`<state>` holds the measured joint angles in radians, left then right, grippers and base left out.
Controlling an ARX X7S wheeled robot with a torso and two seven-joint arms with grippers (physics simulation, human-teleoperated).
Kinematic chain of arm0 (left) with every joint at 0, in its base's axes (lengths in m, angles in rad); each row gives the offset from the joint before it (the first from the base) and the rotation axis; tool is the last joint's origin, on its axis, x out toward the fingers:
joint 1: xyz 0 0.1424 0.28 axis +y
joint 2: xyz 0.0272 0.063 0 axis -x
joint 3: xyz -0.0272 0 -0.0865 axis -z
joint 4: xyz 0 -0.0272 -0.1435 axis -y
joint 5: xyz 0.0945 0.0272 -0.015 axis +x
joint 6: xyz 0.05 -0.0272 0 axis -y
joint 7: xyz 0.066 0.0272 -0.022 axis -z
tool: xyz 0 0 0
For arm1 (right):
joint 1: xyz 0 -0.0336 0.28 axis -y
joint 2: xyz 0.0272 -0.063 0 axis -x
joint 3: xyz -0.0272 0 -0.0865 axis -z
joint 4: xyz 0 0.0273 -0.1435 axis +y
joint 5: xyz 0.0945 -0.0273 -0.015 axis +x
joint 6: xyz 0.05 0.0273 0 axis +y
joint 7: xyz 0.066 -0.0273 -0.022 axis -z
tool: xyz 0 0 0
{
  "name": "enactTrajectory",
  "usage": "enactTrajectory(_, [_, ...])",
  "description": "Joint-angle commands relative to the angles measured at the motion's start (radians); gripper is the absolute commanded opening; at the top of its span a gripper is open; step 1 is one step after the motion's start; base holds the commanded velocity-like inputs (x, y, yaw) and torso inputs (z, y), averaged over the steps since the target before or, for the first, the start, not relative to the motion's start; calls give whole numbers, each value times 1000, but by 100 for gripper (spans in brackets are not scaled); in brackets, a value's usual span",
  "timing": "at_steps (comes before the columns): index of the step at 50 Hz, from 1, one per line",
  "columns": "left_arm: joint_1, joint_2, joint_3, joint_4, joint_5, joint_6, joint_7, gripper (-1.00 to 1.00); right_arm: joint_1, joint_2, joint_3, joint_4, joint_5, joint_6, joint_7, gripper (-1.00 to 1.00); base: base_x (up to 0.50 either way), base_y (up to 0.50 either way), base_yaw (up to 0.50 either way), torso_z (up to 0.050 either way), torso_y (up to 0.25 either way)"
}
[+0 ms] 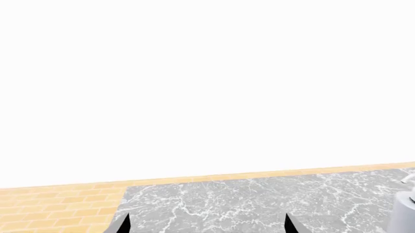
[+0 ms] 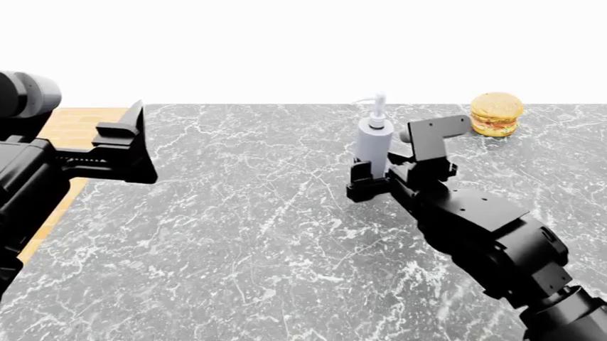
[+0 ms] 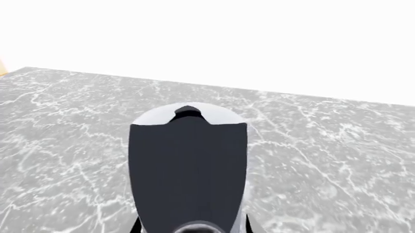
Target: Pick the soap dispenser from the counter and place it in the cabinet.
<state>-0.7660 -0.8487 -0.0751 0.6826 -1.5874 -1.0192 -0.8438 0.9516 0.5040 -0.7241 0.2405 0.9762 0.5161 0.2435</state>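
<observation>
A blank white background lies behind a grey, white-veined marble counter (image 2: pixel 237 234); a strip of tan brick-pattern floor (image 2: pixel 71 128) shows past its left edge.

Count of items on the counter: one soap dispenser (image 2: pixel 374 145) and one burger (image 2: pixel 496 114). The burger sits near the far edge, well apart from the dispenser and to its right.

The soap dispenser stands upright on the counter towards the far middle, white pump head and curved nozzle on top. No cabinet is in view. The dispenser's contents cannot be told.

Right end effector (image 2: pixel 379 181): at the base of the dispenser, a finger on either side of the bottle. In the right wrist view the bottle fills the space directly ahead. Whether the fingers press on the bottle cannot be told.

Left end effector (image 2: pixel 128 145): raised over the counter's left side, well apart from the dispenser, released, holding nothing; its two fingertips (image 1: pixel 124 224) stand spread apart in the left wrist view.
</observation>
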Motion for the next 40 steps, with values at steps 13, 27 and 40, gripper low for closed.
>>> enactTrajectory(13, [-20, -4, 16, 3, -23, 5, -21, 100, 123, 279, 142, -618, 361, 333, 390, -100, 0, 0, 0, 0, 0])
enactTrajectory(27, [-32, 5, 35, 0, -20, 7, -23, 100, 174, 331, 192, -732, 497, 377, 517, -100, 280, 5, 0, 0, 0])
enactTrajectory(40, [-22, -4, 23, 7, -32, 20, -27, 100, 183, 326, 196, -738, 493, 369, 521, -100, 466, 184, 0, 0, 0])
